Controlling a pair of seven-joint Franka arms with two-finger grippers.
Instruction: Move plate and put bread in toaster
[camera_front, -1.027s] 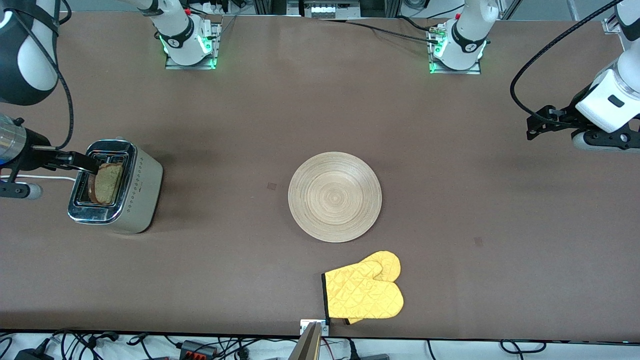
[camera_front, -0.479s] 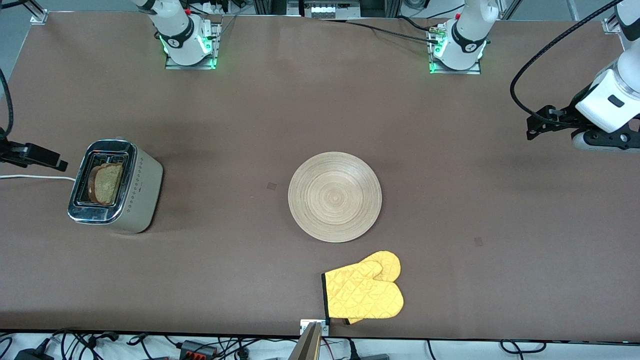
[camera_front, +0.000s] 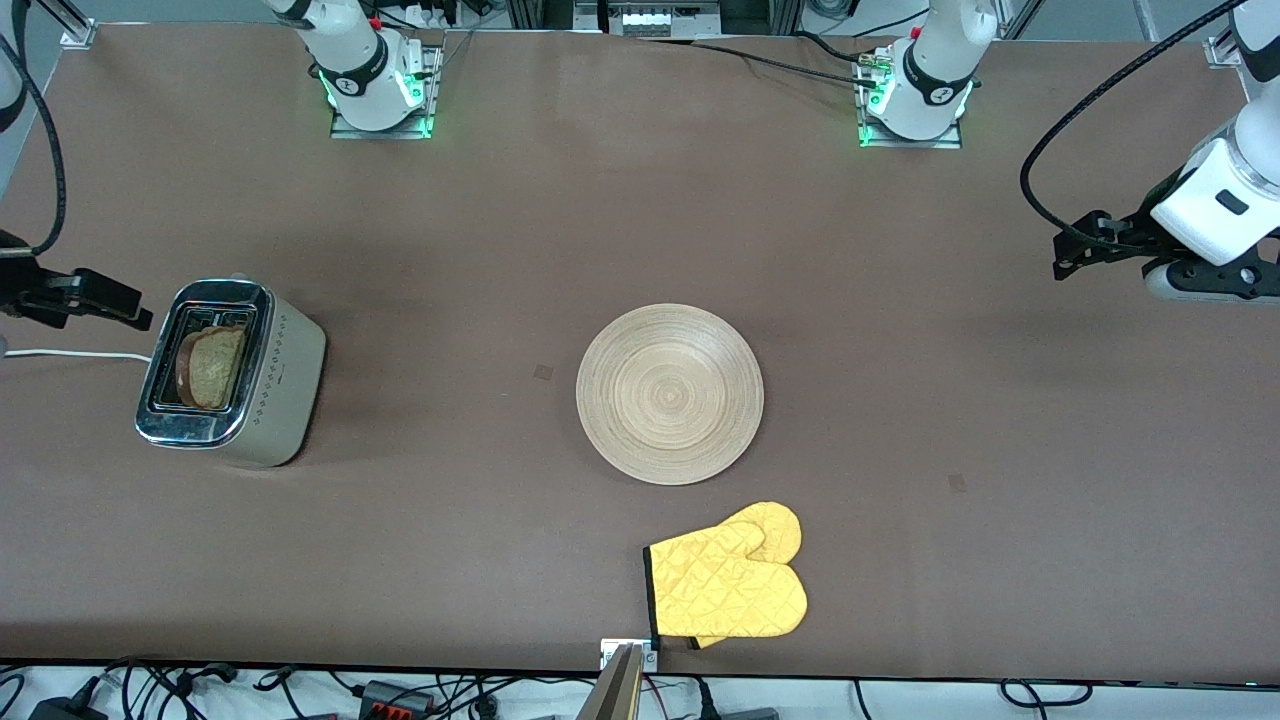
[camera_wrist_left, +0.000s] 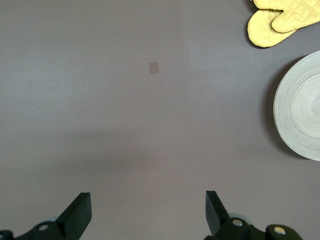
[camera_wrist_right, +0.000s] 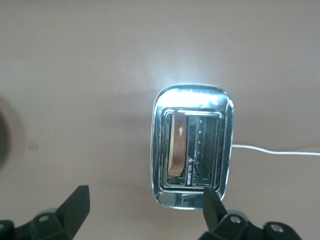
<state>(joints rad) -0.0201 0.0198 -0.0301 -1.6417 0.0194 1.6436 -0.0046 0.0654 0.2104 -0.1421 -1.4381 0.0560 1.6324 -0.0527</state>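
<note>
Right gripper (camera_wrist_right: 145, 212): jaws spread apart and empty, held in the air above the toaster (camera_front: 232, 372); in the front view it (camera_front: 138, 318) shows at the right arm's end of the table (camera_front: 480, 230), just beside the toaster's chrome top.
Left gripper (camera_wrist_left: 147, 212): jaws spread apart and empty, over bare table at the left arm's end; this arm waits.
Key relation: the bread (camera_front: 212, 366) stands on edge in one slot of the toaster, straight below the right jaws; the slots run along the toaster's long axis. The right arm is the nearer arm by far.
Bread: square slice, pale greenish-tan face, dark brown crust; its top edge shows above the slot rim, so it seems not pushed fully down.
Toaster: boxy, mirror-bright chrome top, beige sides with small dots, white cord (camera_front: 75, 354) trailing off toward the table's end.
Plate (camera_front: 670, 394): large, round, light wood with concentric ring grain; empty, mid-table, well apart from both grippers.
Oven mitt (camera_front: 728, 584): quilted yellow cloth, nearer the front camera than the plate, just beside its rim.
Stage, as judged: both parts of the task look done.
</note>
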